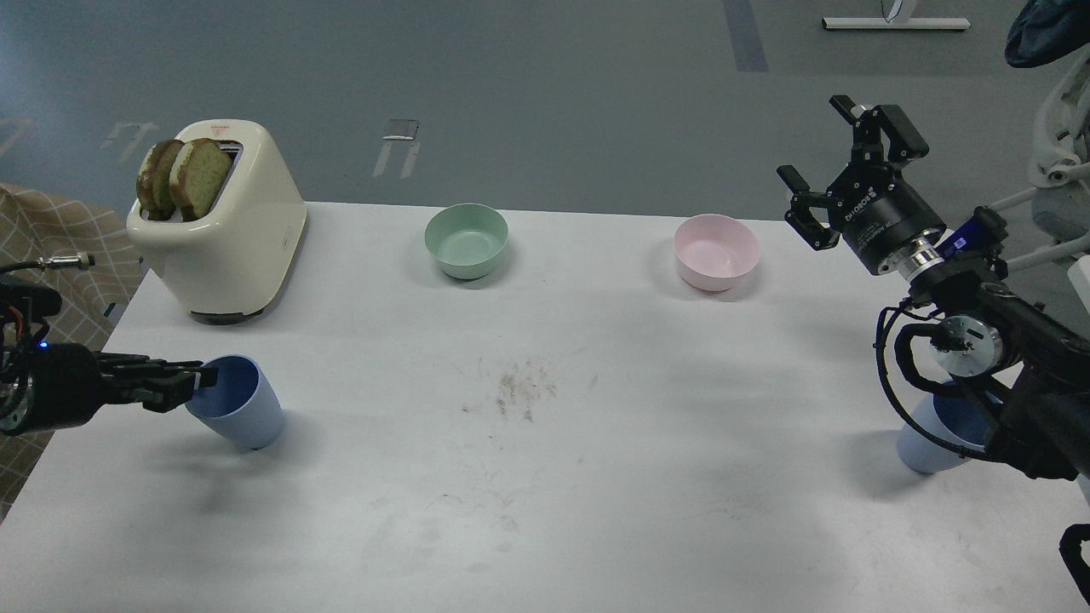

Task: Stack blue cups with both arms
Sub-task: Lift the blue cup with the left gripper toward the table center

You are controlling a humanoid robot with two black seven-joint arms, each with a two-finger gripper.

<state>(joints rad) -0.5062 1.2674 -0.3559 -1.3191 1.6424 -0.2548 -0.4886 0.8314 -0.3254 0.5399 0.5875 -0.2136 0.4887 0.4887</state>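
One blue cup [243, 410] stands tilted at the table's front left, its mouth facing left. My left gripper [197, 380] comes in steeply downward from the left, and its tips touch the cup's near rim. Its dark fingers cannot be told apart. The other blue cup [926, 447] stands at the front right, largely hidden behind my right arm and its cable. My right gripper [833, 166] is raised well above the table's right edge, right of the pink bowl. It is open and empty.
A cream toaster [226, 230] with two bread slices stands at the back left. A mint-green bowl [466, 240] and a pink bowl [715, 252] sit along the back of the white table [545, 477]. A smudge of crumbs [521, 390] marks the table's middle.
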